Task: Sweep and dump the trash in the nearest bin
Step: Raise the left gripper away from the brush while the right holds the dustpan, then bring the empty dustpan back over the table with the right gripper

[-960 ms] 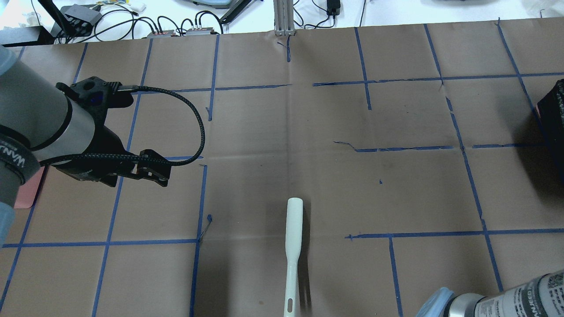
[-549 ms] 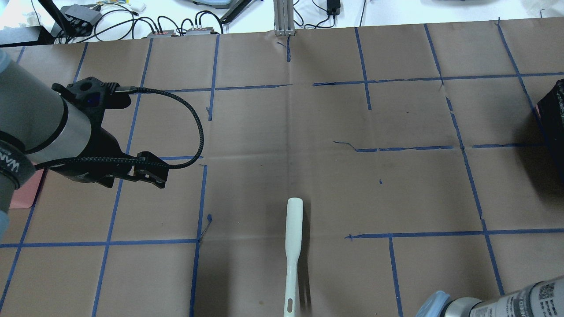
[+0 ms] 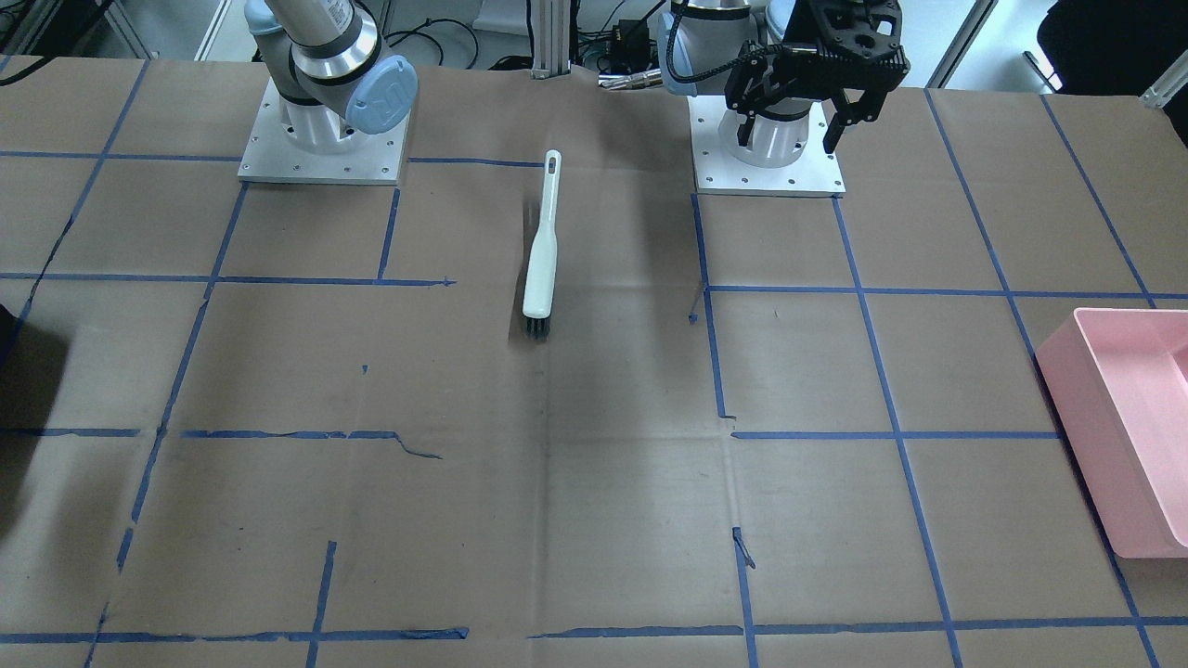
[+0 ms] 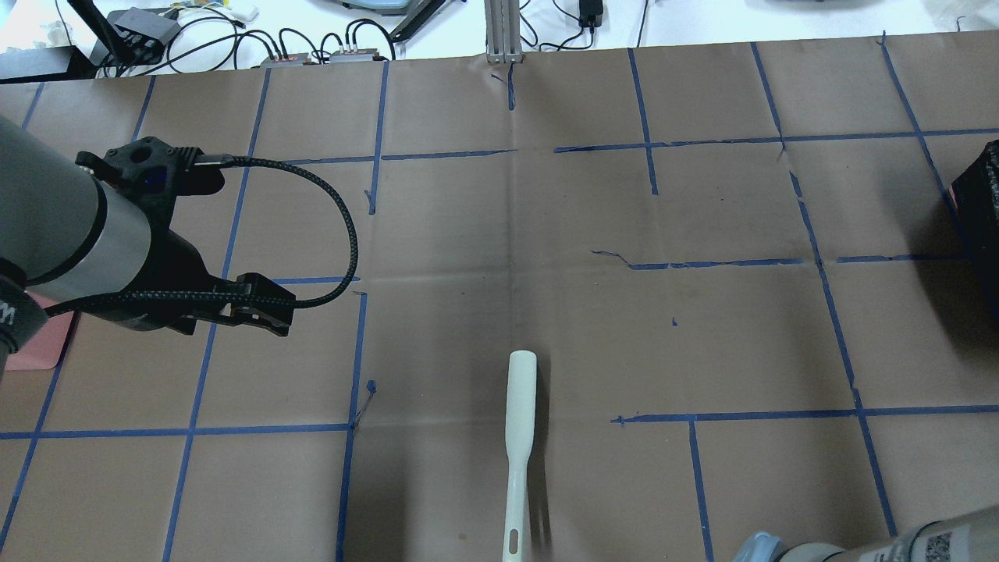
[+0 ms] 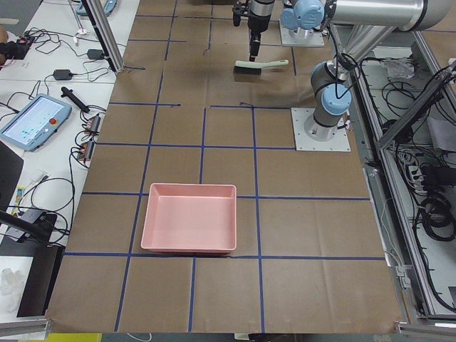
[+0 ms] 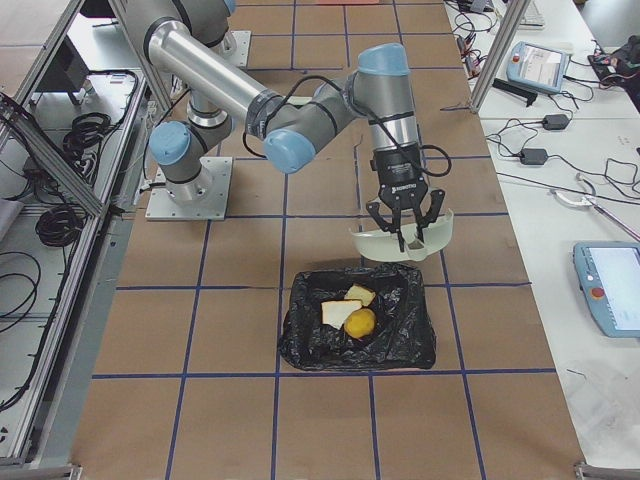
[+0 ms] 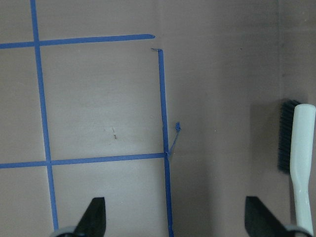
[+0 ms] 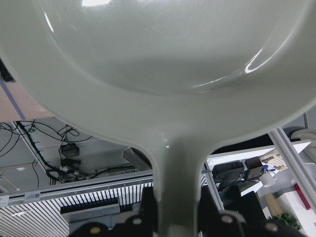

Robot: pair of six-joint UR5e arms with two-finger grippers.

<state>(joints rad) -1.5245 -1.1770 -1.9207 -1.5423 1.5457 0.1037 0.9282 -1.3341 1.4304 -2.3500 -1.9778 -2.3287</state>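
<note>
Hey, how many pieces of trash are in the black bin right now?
3, all in the black bin: one bread piece at the middle, a second bread piece just beyond it, and the yellow lump beside them. Folds may hide more.

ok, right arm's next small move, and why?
Probably draw the dustpan away from the black bin toward the table: both bread pieces and the yellow lump lie in it, and the pan in the right claw looks empty.

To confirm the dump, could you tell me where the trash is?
Exterior right view: bread pieces and yellow lump lie inside the black-bagged bin, below the dustpan.
</note>
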